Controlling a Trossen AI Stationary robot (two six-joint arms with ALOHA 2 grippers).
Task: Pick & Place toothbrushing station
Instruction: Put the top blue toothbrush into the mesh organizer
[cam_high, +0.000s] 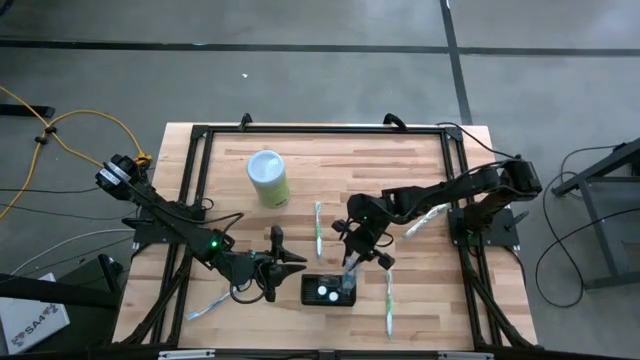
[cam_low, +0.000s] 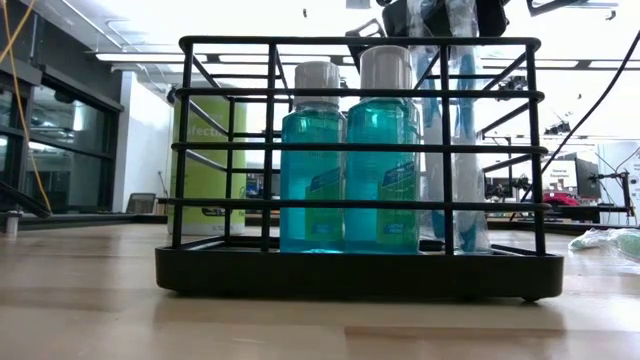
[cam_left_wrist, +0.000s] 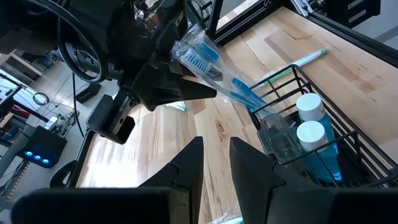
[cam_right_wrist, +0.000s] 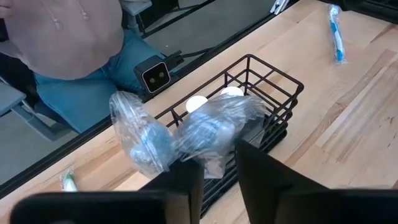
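Note:
The toothbrushing station is a black wire rack near the table's front edge. It holds two blue bottles with white caps. My right gripper is above the rack's right end, part open and letting go of blue toothbrushes in clear wrap. The toothbrushes also show in the low view. My left gripper is just left of the rack, open and empty; in the left wrist view its fingers point toward the rack. My right gripper's two fingers are parted around the wrapped toothbrushes near the bristle ends; the wrap bunches above the fingers. The fingers come from above, slanting down. The toothbrushes are tilted, and their lower ends reach into the rack's right compartment.
A pale green cylinder stands at the far left of the table. Loose toothbrushes lie at the middle, front right, front left and right. A black frame rims the table. A person is at the table's front side.

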